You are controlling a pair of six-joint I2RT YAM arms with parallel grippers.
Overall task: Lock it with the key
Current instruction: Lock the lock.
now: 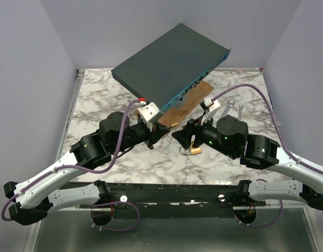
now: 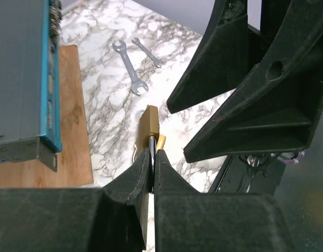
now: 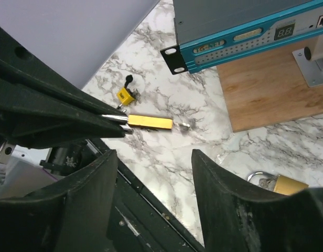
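My left gripper (image 2: 152, 152) is shut on the shackle of a long brass padlock (image 2: 149, 122) and holds it above the marble table. In the right wrist view the same padlock (image 3: 150, 122) sticks out sideways from the left fingers (image 3: 72, 118). A small silver piece (image 3: 183, 126) shows at its far end; I cannot tell if it is a key. My right gripper (image 3: 153, 155) is open and empty, facing the left gripper (image 1: 160, 131) closely. A second brass padlock (image 1: 192, 150) lies on the table under the right gripper (image 1: 178, 134).
A blue network switch (image 1: 172, 60) leans over a wooden board (image 1: 187, 102) at the back. Two wrenches (image 1: 228, 107) lie to the right. A small yellow padlock with a black key (image 3: 125, 95) lies on the table (image 1: 98, 94).
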